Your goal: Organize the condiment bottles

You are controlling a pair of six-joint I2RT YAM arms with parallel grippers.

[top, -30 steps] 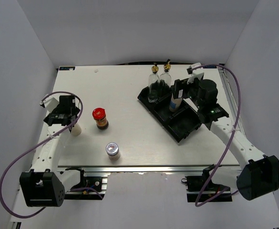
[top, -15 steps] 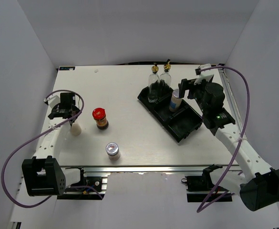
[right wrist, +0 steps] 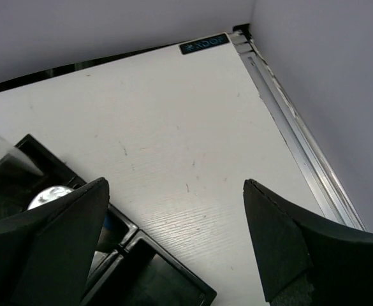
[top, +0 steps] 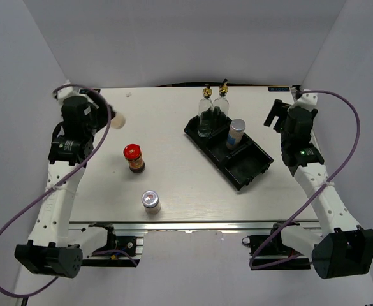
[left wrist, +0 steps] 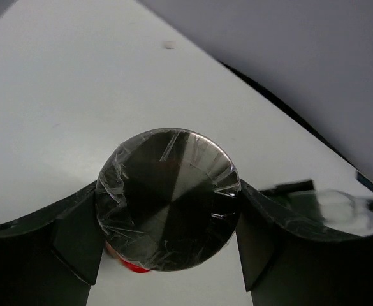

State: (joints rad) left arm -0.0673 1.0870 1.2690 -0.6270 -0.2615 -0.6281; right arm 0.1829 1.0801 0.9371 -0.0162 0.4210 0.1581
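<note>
My left gripper (top: 111,118) is shut on a small pale shaker (top: 118,119) and holds it in the air over the far left of the table. Its silver, film-wrapped cap (left wrist: 167,197) fills the left wrist view between the fingers. The red-lidded dark jar (top: 134,158) stands below it, its lid peeking out (left wrist: 132,266). Another silver-capped shaker (top: 151,201) stands near the front edge. Two glass bottles (top: 205,116) (top: 221,105) and a third shaker (top: 236,132) stand in the black tray (top: 253,167). My right gripper (top: 277,113) is open and empty, right of the tray.
In the right wrist view the open gripper (right wrist: 175,185) hovers over bare white table, with the tray's corner (right wrist: 167,280) and the shaker cap (right wrist: 49,196) at lower left. The table's metal right rail (right wrist: 301,140) and the grey walls are close by.
My left gripper has lifted the pale shaker off the table's left side and carried it up and back. My right gripper has drawn away to the right.
</note>
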